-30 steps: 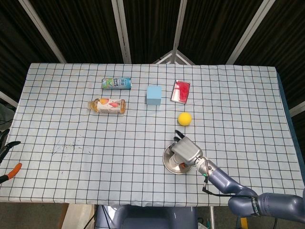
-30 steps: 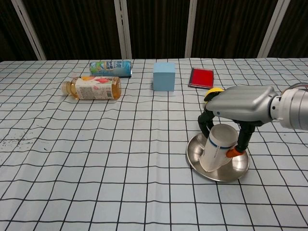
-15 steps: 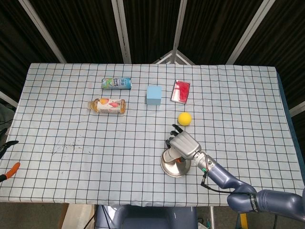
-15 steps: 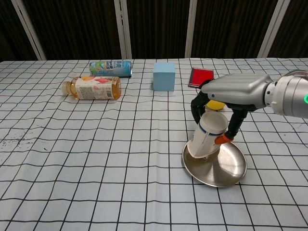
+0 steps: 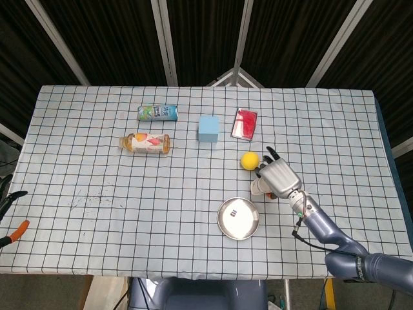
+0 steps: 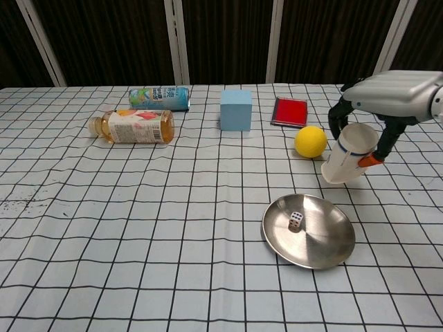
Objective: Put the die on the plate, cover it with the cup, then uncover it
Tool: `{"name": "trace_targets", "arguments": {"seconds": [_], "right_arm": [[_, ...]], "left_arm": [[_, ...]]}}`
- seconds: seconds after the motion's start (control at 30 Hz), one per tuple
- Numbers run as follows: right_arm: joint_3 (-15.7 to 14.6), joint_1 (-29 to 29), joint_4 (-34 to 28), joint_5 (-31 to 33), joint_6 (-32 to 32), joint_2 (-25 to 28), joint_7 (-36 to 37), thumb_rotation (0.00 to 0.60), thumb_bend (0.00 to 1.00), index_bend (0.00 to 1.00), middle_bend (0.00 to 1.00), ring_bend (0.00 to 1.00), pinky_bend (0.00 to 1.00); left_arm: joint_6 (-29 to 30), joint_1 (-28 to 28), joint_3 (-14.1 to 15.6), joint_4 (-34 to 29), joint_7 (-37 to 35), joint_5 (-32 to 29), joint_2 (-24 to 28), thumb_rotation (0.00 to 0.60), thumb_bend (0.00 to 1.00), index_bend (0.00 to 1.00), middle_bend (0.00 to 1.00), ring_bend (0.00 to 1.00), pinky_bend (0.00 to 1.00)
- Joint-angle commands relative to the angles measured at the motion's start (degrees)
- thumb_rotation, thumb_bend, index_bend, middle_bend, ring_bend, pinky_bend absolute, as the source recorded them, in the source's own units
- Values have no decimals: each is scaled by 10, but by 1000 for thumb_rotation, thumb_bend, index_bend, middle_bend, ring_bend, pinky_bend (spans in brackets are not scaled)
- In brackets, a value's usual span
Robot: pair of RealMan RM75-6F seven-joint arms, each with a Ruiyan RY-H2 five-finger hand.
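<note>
I read the task as nearly complete: the small white die [image 6: 295,220] sits uncovered in the round steel plate [image 6: 332,247]. My right robot hand [image 6: 391,93] grips the white paper cup [image 6: 348,162], tilted, beside the plate near the yellow ball [image 6: 311,141]. Remaining, in my judgement: set the cup on the checked worktop [image 6: 138,228]. The left hand is partly in view at the left edge.

The right hand [image 6: 377,104] is raised, palm down, fingers curled around the tilted cup [image 6: 348,153], just beside the yellow ball [image 6: 311,141]. Its arm reaches in from the lower right. The left hand is partly in sight at the far left.
</note>
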Motion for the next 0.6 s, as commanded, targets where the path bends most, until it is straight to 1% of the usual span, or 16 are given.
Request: {"name": "trace_targets", "arguments": {"seconds": [0.03,0.13,0.3,0.4,0.6], "right_arm": [[-1,-3,18,27,-2,7,-28,600,521,705,511,226,0],[-1,-4,31,44,-6,4,-38,600,522,704,511,223,0],[-2,-8,72,58,-7,-16,-43,600,521,705,511,208,0],[-1,-10,82,65,-16,-21,-30,600,521,692,509,191,0],[4,-14,82,67,-41,-24,21,600,521,639,498,171,0]], "left_arm": [[-1,0,0,-1,1,-1,0,600,385,247,0,0,23],[-1,0,0,-1,2,0,0,600,385,251,0,0,23],[-3,0,0,-3,4,-4,0,600,385,254,0,0,24],[-3,0,-1,-3,4,-4,0,600,385,254,0,0,24],[-7,-2,0,-4,7,-3,-1,600,385,254,0,0,23]]}}
